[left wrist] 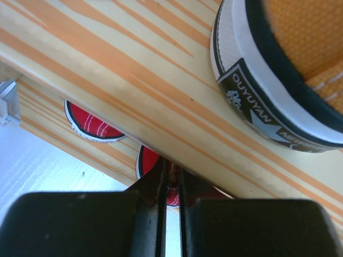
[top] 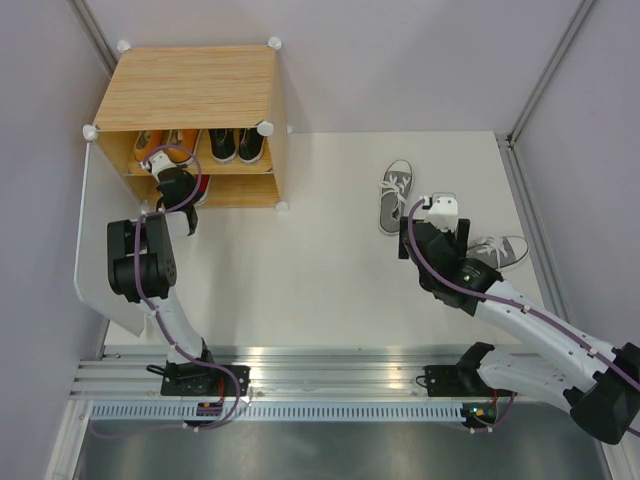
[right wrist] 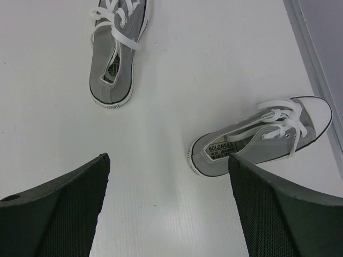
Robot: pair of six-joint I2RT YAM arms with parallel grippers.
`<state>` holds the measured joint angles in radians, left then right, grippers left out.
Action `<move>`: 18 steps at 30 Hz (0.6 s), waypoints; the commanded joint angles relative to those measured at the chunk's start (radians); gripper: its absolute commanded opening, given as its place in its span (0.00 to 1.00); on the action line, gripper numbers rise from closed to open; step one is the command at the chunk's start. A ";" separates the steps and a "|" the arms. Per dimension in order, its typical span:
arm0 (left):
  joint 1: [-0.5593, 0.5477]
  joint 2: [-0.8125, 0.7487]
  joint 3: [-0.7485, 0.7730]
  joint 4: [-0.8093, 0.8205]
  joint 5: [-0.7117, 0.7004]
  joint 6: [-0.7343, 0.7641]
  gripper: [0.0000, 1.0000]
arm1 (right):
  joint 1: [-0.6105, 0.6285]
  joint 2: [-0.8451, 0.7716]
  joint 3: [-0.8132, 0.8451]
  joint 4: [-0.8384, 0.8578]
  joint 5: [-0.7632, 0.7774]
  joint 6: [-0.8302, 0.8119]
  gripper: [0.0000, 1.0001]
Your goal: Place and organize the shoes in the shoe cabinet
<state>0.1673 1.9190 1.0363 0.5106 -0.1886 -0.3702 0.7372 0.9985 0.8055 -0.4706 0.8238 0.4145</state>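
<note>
Reaching into shoe cabinet (top: 190, 85) lower compartment: left gripper (left wrist: 171, 179), fingers pressed together, red shoe (left wrist: 151, 160) heel at tips, second red shoe (left wrist: 92, 126) beside. Upper shelf: orange pair (top: 163, 146), black pair (top: 237, 145). Right of cabinet: right gripper (right wrist: 167, 171) spread wide, empty, over table (top: 320, 280); grey shoe (right wrist: 115, 53), second grey shoe (right wrist: 262, 136) farther right, apart.

White table (top: 340, 285); grey walls (top: 400, 60) on three sides; metal posts (top: 548, 68) at back corners; metal edge strip (right wrist: 316, 64) along table's right side; aluminium rail (top: 330, 365) at near edge, slotted strip (top: 340, 411) just below it.
</note>
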 commanded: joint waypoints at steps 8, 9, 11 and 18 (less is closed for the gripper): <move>-0.005 0.052 0.157 0.164 0.081 0.036 0.13 | -0.002 -0.001 -0.011 0.021 -0.002 0.006 0.94; -0.005 0.049 0.151 0.163 0.084 0.034 0.16 | -0.004 -0.001 -0.012 0.020 -0.002 0.007 0.95; -0.005 0.041 0.142 0.158 0.086 0.034 0.22 | -0.004 -0.008 -0.015 0.021 -0.003 0.007 0.95; -0.011 -0.034 0.071 0.071 0.069 0.048 0.43 | -0.004 -0.029 -0.022 0.017 0.003 0.009 0.94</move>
<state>0.1837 1.9076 1.0405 0.4671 -0.1738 -0.3687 0.7364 0.9943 0.7895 -0.4702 0.8165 0.4149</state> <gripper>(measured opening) 0.399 0.946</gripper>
